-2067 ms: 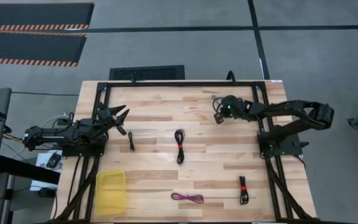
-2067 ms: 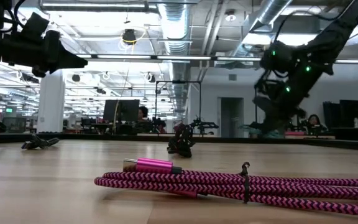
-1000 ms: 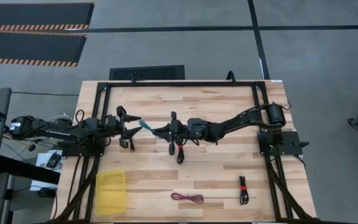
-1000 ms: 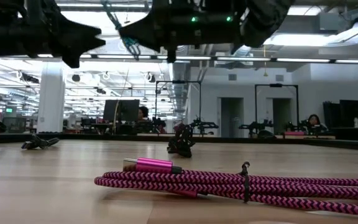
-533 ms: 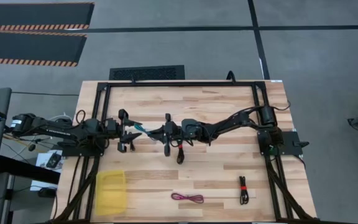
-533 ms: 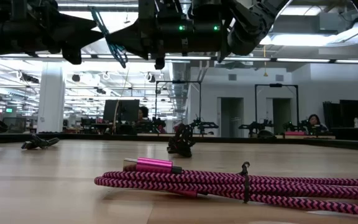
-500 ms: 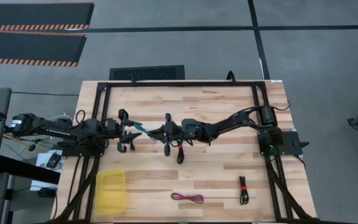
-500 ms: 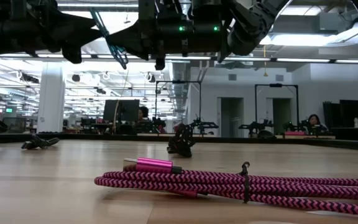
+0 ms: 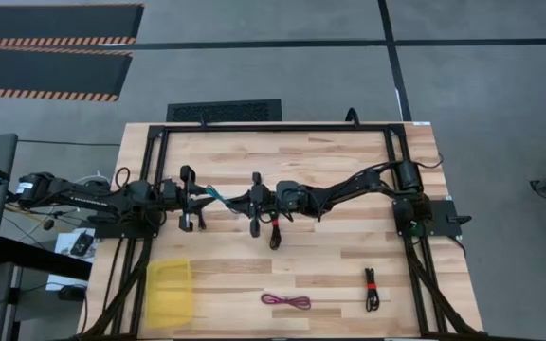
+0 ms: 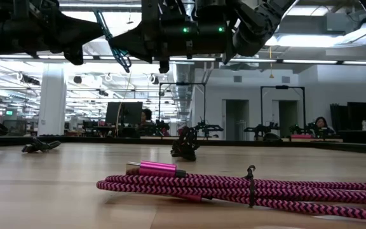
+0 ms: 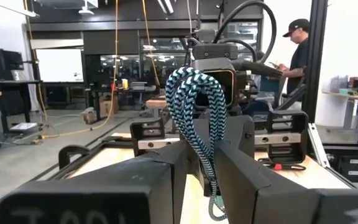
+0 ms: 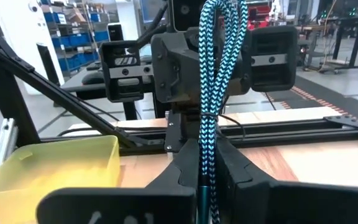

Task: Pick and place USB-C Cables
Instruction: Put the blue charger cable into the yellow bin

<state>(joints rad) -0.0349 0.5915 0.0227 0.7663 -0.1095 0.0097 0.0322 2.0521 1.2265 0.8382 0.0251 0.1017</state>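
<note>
The teal-blue cable bundle (image 9: 218, 195) hangs in the air between my two grippers, which meet nose to nose over the table's middle left. My left gripper (image 9: 205, 199) comes from the left and my right gripper (image 9: 238, 201) from the right. Both are shut on the bundle, which also shows in the low view (image 10: 113, 44). One black cable (image 9: 200, 220) lies under my left gripper and another (image 9: 274, 234) under my right. The magenta cable (image 9: 285, 301) and the black cable with a red tie (image 9: 371, 289) lie near the front edge. My left gripper (image 11: 204, 155) has the bundle's lower stretch (image 11: 209, 180) between its two fingers, coming level from the table's left. The looped end (image 11: 194, 87) stands out past the fingertips. The bundle is clear of the table. My right gripper (image 12: 209, 155) pinches the bundle near one end (image 12: 207, 146) between its two fingers, coming level from the table's right. The rest of the bundle (image 12: 222, 37) runs on past the fingertips toward my left gripper, clear of the table.
A yellow tray (image 9: 170, 292) stands at the table's front left and also shows in the right wrist view (image 12: 48, 165). A black frame (image 9: 273, 127) runs round the table. A person (image 11: 297, 50) stands in the room beyond.
My right gripper has gone a long way toward the table's left with the teal cable, bringing the bundle's free end in between my left gripper's fingers. The bundle stays clear of the table.
</note>
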